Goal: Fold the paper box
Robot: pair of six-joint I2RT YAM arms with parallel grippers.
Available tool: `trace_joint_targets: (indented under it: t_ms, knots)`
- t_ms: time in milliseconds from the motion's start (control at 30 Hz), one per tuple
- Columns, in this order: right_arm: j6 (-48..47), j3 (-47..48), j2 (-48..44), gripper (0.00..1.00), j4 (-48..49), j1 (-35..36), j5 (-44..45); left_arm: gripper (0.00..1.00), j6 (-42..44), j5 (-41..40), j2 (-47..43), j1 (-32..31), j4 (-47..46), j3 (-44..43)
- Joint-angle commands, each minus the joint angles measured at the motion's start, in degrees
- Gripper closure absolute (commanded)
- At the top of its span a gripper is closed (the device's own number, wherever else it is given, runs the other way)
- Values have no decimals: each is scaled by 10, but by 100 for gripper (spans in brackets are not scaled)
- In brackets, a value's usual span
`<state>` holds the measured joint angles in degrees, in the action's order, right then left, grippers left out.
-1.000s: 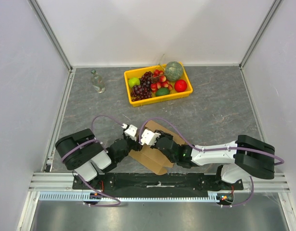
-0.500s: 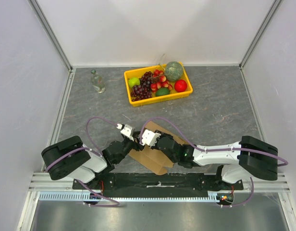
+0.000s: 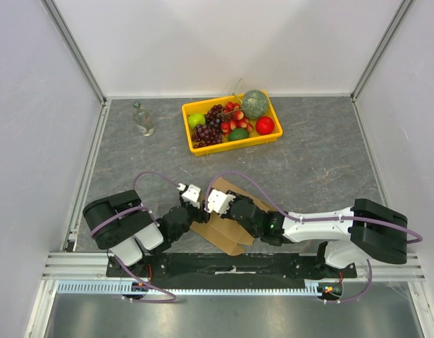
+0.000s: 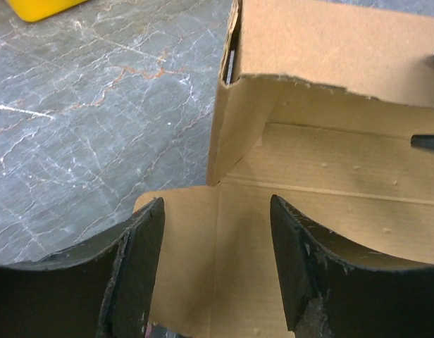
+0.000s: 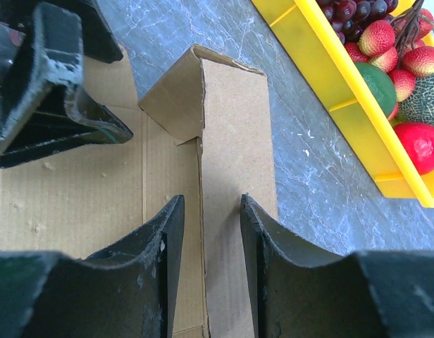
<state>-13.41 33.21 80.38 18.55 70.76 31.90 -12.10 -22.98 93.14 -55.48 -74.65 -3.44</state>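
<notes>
- Location: plain brown corrugated-cardboard paper box [image 3: 230, 239] lies at the near edge of the grey marbled stone worktop [image 3: 308, 162], about mid-width, directly ahead of both arm bases. It is partly formed: base panel flat, at least one side standing.
- On the left gripper [image 4: 217, 211], the jaws are well apart with only the flat base panel showing beneath them, so it holds nothing. It hovers low over the box floor, facing the raised side wall [image 4: 238, 120] and its corner flap. It looks placed to pin the floor or nudge that wall upright.
- On the right gripper [image 5: 211, 204], the jaws are about half open, astride the crease of a narrow cardboard panel. The panel runs wider than the gap, so it is not pinched. Whether the pads touch it, I cannot tell. This gripper points in from the right, opposite the left gripper.
- Reading of the pairing: one arm steadies while the other turns a wall along its crease, since stiff board tends to spring back unless held.
- Stage: judged early to middle. No tab seen tucked.
- Bystanders: yellow plastic tray [image 3: 227, 147] of mixed fruit at the far edge, centre; small clear glass bottle [image 3: 141, 118] toward the far left corner. Both sit well apart from the box.
- Risk: a push on the wall with the floor unpinned could slide the whole box.
</notes>
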Motion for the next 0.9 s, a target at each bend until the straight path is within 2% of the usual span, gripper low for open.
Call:
trace_joint_targets:
  t_ms: [0, 133, 567, 733, 867]
  knots:
    - [16, 18, -8, 56, 6, 2, -4, 28, 28, -8, 12, -2, -207, -26]
    - [18, 14, -13, 56, 8, 2, -5, 23, 33, 31, 13, 10, -207, -31]
    - [25, 15, -7, 56, 10, 1, -12, 22, -8, 224, 11, 120, -207, -49]
    - [28, 15, -7, 56, 7, 2, -13, 23, -11, 257, 28, 133, -208, -77]
    - [30, 15, -8, 56, 5, 2, -14, 27, -8, 250, 52, 134, -207, -99]
